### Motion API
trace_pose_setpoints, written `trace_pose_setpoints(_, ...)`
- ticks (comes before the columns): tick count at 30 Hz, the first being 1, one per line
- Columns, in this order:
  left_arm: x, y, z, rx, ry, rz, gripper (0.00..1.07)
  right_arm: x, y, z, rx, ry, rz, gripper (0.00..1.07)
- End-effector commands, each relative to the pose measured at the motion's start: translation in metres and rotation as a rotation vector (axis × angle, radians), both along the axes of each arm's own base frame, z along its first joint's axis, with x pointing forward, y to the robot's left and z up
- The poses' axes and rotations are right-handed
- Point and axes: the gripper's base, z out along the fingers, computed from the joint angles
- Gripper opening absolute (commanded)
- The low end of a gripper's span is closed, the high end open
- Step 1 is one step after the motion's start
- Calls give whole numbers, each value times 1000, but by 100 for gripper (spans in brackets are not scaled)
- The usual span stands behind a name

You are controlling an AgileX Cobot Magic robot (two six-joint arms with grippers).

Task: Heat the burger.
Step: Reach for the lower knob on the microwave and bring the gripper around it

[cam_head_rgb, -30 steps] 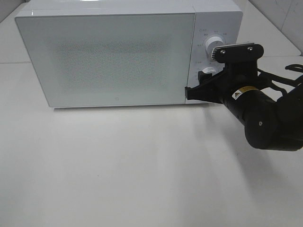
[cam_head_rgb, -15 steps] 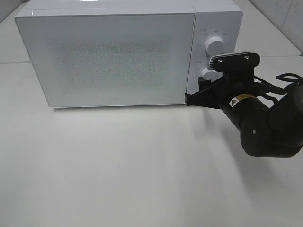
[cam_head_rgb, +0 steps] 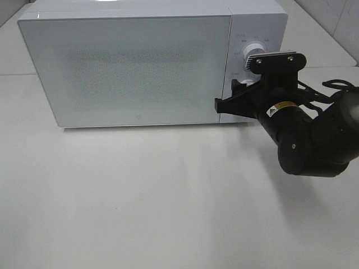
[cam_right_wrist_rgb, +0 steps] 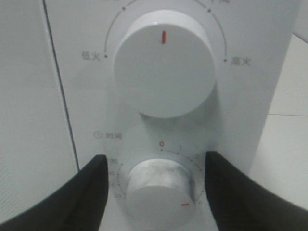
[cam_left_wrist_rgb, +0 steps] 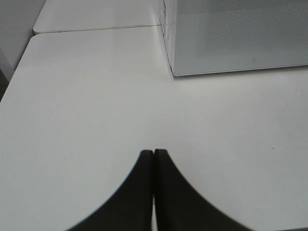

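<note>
The burger is hidden; the white microwave (cam_head_rgb: 134, 67) stands with its door shut. My right gripper (cam_head_rgb: 233, 94) is at the control panel, open, with a black finger (cam_right_wrist_rgb: 94, 187) on either side of the lower timer knob (cam_right_wrist_rgb: 161, 185) and a small gap on each side. That knob's red mark points to the lower right. Above it is the larger power knob (cam_right_wrist_rgb: 163, 70), its red mark pointing straight up. My left gripper (cam_left_wrist_rgb: 154, 156) is shut with nothing in it and hovers over the bare white table (cam_left_wrist_rgb: 86, 106), left of the microwave's corner (cam_left_wrist_rgb: 173, 72).
The microwave's frosted door (cam_head_rgb: 129, 64) fills the back of the white table (cam_head_rgb: 168, 196). The right arm's black body (cam_head_rgb: 308, 134) and its cables (cam_head_rgb: 336, 89) hang in front of the microwave's right end.
My right gripper dipped slightly, then moved up and in toward the panel, so it now straddles and mostly covers the lower knob. Its jaws stayed equally wide.
</note>
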Motion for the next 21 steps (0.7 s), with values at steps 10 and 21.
trace_pose_setpoints(10, 0, 0, 1, -5, -16, 0, 0, 7, 4, -9, -2, 1, -14, 57)
trace_pose_setpoints(21, 0, 0, 1, -5, -16, 0, 0, 8, 4, -1, 6, -63, -19, 57)
